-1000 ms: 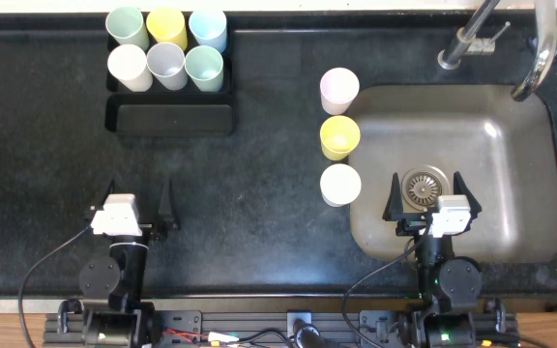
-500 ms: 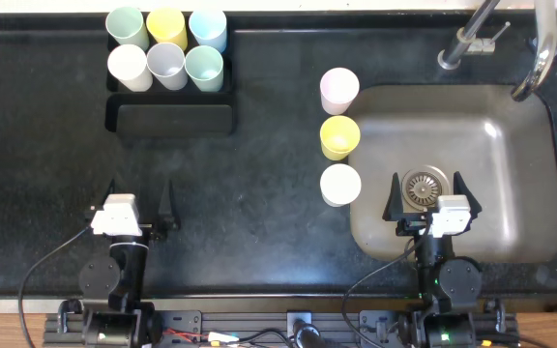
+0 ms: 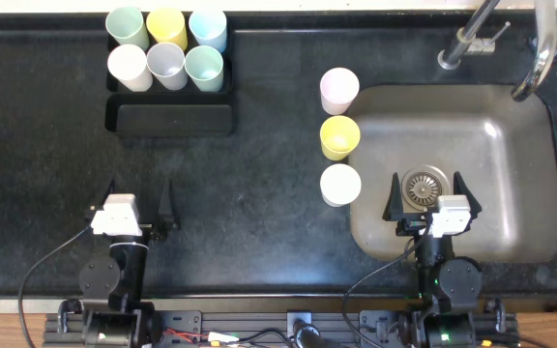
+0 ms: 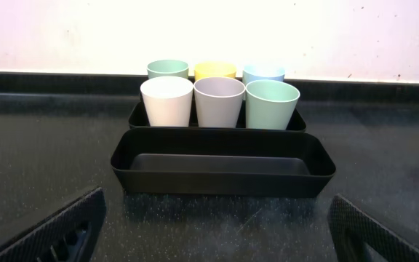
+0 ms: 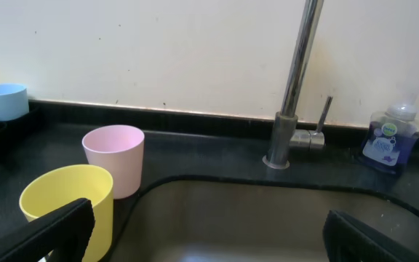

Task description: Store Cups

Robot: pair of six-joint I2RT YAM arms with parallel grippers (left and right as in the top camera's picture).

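From above you see the white cup (image 3: 340, 184), yellow cup (image 3: 339, 136) and pink cup (image 3: 338, 89) beside the sink (image 3: 501, 135), the right wrist view adds a soap bottle (image 5: 388, 138) behind it, and the left claw (image 3: 140, 188) and right claw (image 3: 426, 184) sit spread.

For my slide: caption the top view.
Six cups in a tray, three cups by the sink, left gripper and right gripper open.

Bright, even light falls across the dark surface (image 3: 259, 193), leaving only faint shadows. Beyond the left end effector (image 4: 217, 231) the wall (image 4: 209, 29) is overexposed to near white. The sink (image 3: 511, 126) ahead of the right end effector (image 5: 213, 240) shows a soft sheen, and the faucet (image 3: 472, 34) beyond it glints.
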